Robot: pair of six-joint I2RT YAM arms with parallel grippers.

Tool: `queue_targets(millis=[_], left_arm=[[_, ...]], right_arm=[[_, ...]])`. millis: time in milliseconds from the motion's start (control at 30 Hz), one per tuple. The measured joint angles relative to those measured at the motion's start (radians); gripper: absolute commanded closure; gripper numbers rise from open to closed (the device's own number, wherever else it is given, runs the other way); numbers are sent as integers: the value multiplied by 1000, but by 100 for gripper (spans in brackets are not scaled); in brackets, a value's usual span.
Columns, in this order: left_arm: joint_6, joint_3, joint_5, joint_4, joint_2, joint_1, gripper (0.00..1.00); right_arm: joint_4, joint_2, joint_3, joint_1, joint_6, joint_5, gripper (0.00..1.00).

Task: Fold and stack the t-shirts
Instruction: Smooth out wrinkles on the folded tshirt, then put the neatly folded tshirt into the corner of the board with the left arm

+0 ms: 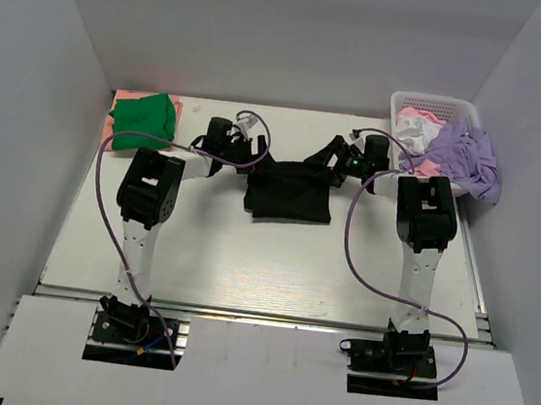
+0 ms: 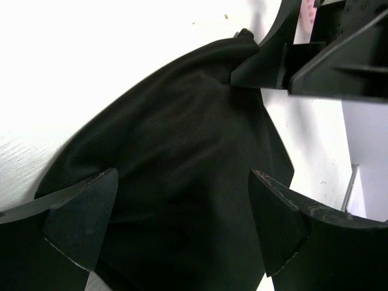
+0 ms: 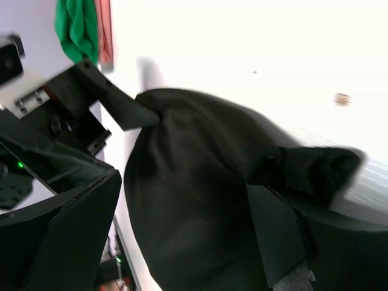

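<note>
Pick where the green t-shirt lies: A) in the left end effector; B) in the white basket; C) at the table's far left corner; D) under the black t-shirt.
C: the green t-shirt lies at the far left corner, apart from the black t-shirt and the basket.

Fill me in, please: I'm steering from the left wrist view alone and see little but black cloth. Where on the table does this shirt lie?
Observer: The black t-shirt lies mid-table, between the left gripper and the right gripper.
Operator: Is any stack started?
Observer: Yes. At the far left corner a green t-shirt lies on top of a salmon-pink t-shirt.
Operator: And what is waiting to be folded?
Observer: A white basket at the far right holds more cloth, and a lavender t-shirt spills over its rim.
</note>
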Motion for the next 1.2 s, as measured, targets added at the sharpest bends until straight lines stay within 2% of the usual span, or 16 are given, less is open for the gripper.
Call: queue_targets(millis=[133,267,500,567,667,833,1033,1200], left_arm=[[49,2,-2,-26,-4,1,0],[85,20,0,-65,-7,0,0],[114,146,-89,-191,-7,0,0],[116,198,-134,-228,-14,0,0],[112,187,-195,-258,-69,-2,0],[91,91,-243,-306,-161,-4,0],[79,-11,-248,-355,-161,-23,0],[77,-53,-248,-370,-161,-54,0]], right_arm=[[26,-1,-14,-9,41,23,10],[2,-8,-4,-5,-5,25,10],[-204,-29,129,-2,-204,65,10],[-263,-75,129,2,-256,85,10],[-327,-152,126,14,-314,129,10],[-338,-354,-14,36,-359,213,10],[-378,-550,-194,36,-370,345,10],[-402,-656,-318,29,-373,393,10]])
